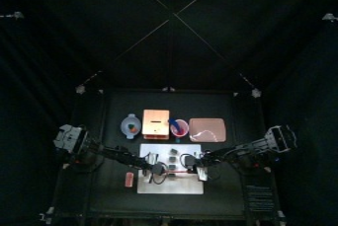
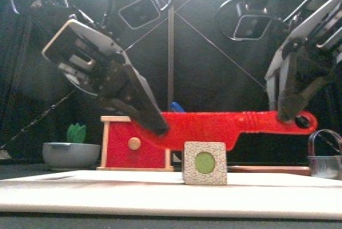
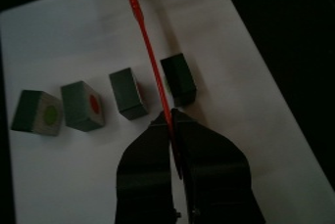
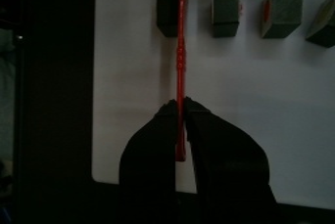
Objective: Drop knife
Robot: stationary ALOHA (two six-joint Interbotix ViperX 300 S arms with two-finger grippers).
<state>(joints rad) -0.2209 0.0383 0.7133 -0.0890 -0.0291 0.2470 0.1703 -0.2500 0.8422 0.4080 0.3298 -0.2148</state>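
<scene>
The knife (image 2: 221, 126) is a slim red piece held level above the white board (image 2: 147, 195). My left gripper (image 2: 155, 123) is shut on one end and my right gripper (image 2: 294, 119) is shut on the other end, which has a hole. From above, the knife (image 1: 172, 167) runs across the board (image 1: 169, 181) between both grippers. In the left wrist view the knife (image 3: 143, 42) shows edge-on, running away from the left gripper (image 3: 167, 120). The right wrist view shows the same knife (image 4: 179, 52) leaving the right gripper (image 4: 182, 111).
Several small blocks (image 3: 78, 106) stand in a row on the board beneath the knife; one shows a green oval (image 2: 205, 163). Behind the board are a grey dish (image 1: 130, 125), an orange-red block (image 1: 158, 121), a red-and-blue bowl (image 1: 180, 127) and a pinkish plate (image 1: 209, 128).
</scene>
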